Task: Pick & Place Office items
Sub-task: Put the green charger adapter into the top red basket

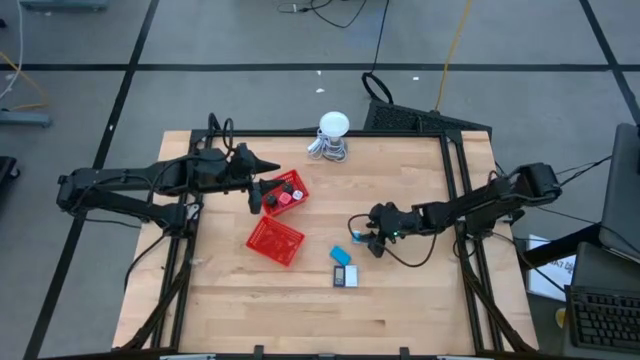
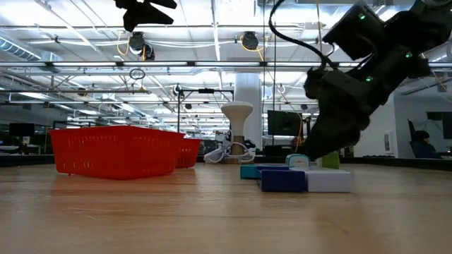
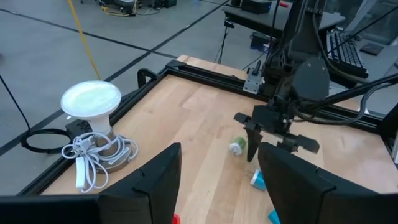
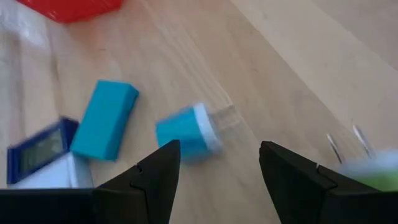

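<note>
My right gripper (image 1: 372, 238) (image 4: 217, 171) hangs open, low over the table right of centre. Just ahead of its fingers lie a blue-and-white piece (image 4: 188, 134) (image 1: 358, 238) and a green piece (image 4: 372, 171) (image 3: 237, 147). Nearer the front edge lie a light blue block (image 1: 342, 255) (image 4: 104, 118) and a dark-and-white piece (image 1: 346, 277). My left gripper (image 1: 256, 192) (image 3: 221, 180) is open and empty, raised beside the far red basket (image 1: 297, 180), which holds pink-red and black pieces (image 1: 285, 196). A second red basket (image 1: 274, 241) sits nearer the front edge.
A white round-headed gadget (image 1: 333, 135) (image 3: 93, 106) with a coiled cable stands at the table's far edge. A black frame rail (image 1: 455, 190) runs along the table's right side. Bare wood lies along the near edge and at the far right.
</note>
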Available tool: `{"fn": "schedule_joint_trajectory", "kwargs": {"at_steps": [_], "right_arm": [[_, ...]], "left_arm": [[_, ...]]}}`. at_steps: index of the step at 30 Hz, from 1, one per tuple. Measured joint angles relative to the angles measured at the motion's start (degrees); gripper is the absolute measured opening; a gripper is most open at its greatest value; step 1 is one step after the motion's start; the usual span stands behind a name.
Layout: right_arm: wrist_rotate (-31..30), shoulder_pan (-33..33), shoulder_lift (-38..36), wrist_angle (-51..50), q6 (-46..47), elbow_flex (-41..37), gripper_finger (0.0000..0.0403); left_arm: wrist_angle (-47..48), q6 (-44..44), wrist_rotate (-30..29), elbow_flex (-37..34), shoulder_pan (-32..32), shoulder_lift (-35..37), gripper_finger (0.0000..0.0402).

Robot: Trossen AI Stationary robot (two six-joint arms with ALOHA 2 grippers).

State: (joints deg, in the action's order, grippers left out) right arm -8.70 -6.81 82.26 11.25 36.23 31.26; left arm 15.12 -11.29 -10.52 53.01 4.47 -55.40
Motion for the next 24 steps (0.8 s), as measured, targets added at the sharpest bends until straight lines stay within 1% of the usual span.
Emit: {"fn": "schedule_joint_trajectory", "kwargs": {"at_steps": [4,7,12,16,17,19,22,24], "right_arm": [[-0.15,-1.53,-5.10,-5.33,0.04,0.03,0.0210],[-1.44,-2.57,-9.19,-8.44,-3.20,0.05,0.0210],[-8.83,-2.88,-16.26,-14.93,-11.75,0.08,0.0210],[-16.62,-1.21,-19.31,-21.89,-17.09,0.08,0.0210],[-17.03,-0.37,-19.43,-23.12,-18.40,0.08,0.0210],[-15.67,1.45,-19.35,-23.21,-19.82,-0.52,0.0210],[-11.30,4.00,-18.35,-17.65,-20.71,-3.07,0.0210],[-10.61,4.73,-17.74,-14.45,-23.02,-5.54,0.0210]], "left_arm": [[0.02,0.20,-0.02,0.00,0.00,0.00,0.0204],[0.02,0.24,-0.02,0.00,0.00,0.00,0.0197],[0.05,0.27,-0.02,0.00,0.00,0.00,0.0185],[0.02,0.11,-0.02,-0.02,0.00,0.00,0.0176],[0.06,0.09,-0.02,0.00,0.00,0.00,0.0174],[0.06,0.05,-0.01,0.00,-0.05,0.00,0.0169],[0.06,-0.42,0.00,-0.01,-0.04,0.00,0.0163],[0.06,-0.46,0.00,-0.02,-0.04,0.00,0.0158]]}}
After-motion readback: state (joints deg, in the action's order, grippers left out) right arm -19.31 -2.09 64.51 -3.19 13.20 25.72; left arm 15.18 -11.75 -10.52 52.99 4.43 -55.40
